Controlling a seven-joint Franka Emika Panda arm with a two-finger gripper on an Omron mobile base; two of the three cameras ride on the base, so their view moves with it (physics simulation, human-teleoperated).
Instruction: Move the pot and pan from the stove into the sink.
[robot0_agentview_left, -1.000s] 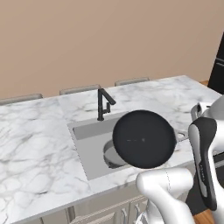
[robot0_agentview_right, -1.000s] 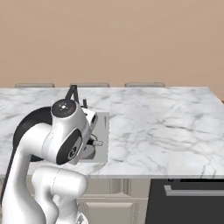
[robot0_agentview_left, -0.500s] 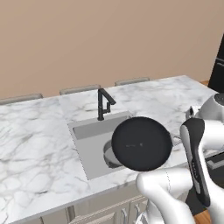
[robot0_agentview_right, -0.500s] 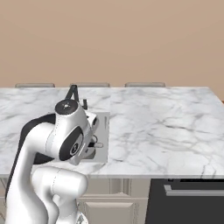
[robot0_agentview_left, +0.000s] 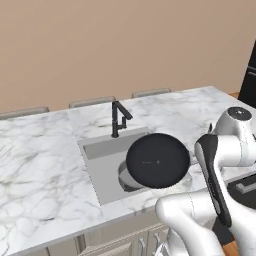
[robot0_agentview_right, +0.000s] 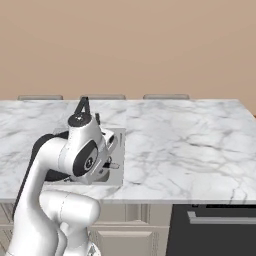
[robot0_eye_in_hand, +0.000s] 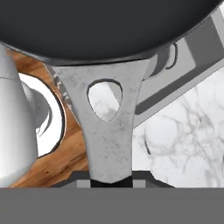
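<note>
In the left base view the black pan (robot0_agentview_left: 158, 160) hangs in the air above the right part of the sink (robot0_agentview_left: 102, 165), its dark round face turned toward the camera and tilted. Beneath its lower left edge the grey pot (robot0_agentview_left: 126, 179) sits on the sink floor, only a curved part of its rim showing past the pan. The black faucet (robot0_agentview_left: 119, 118) stands at the back edge of the basin, on the marble table (robot0_agentview_left: 40, 165). The arm's white and dark links cross the right side of this view and cover the pan's handle, so the grip itself is hidden there.

The hand view gives what that view hides: the pan's speckled grey handle (robot0_eye_in_hand: 109, 127), with an oval hole near the pan body, runs down between the fingertips at the bottom edge, and the hand (robot0_eye_in_hand: 111, 180) is clamped on its end. The pan's dark upper face spans the top of this view. To the right lie the sink's grey rim and the marble, with one loop handle of the pot peeking out by the pan's edge.

In the right base view the arm's bulk stands in front of the basin, and only a strip of the sink's right rim shows beside it; the faucet's top rises just behind the arm.
</note>
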